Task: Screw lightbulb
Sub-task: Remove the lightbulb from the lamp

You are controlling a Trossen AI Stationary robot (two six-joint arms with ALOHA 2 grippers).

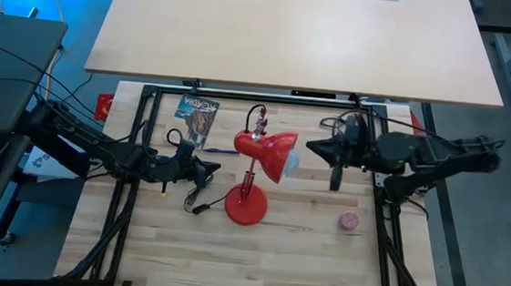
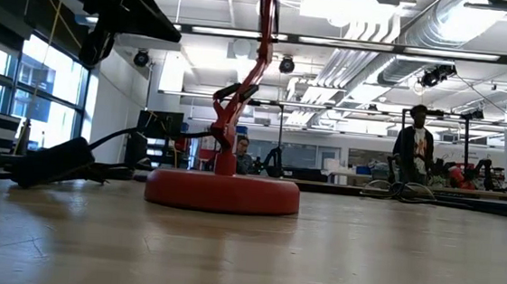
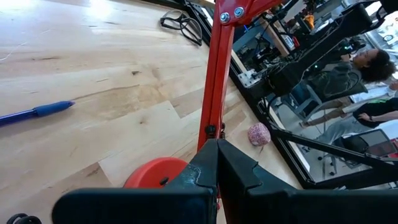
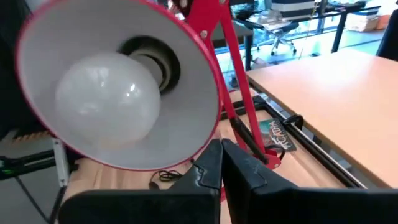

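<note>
A red desk lamp stands on its round base (image 1: 246, 206), its shade (image 1: 277, 154) turned toward the table's right. The white lightbulb (image 4: 106, 99) sits inside the shade with its base in the socket (image 4: 152, 59). My right gripper (image 4: 221, 146) is shut and holds nothing. It hovers level at the shade's opening (image 1: 310, 148), with its tips close to the rim. My left gripper (image 3: 217, 146) is shut and hovers short of the lamp's red stem (image 3: 214, 93), left of it in the high view (image 1: 215, 167). My left gripper comes level from the table's left toward the lamp's stem (image 3: 210, 127), well above the base. The shut fingers do not touch the stem.
A pink ball (image 1: 349, 222) lies to the right of the lamp's base. The lamp's black cable and plug (image 1: 198, 202) lie left of the base, and a booklet (image 1: 196, 113) lies at the far left. A blue pen (image 3: 37, 112) and glasses (image 3: 183, 25) are on the wood. People show in the room beyond.
</note>
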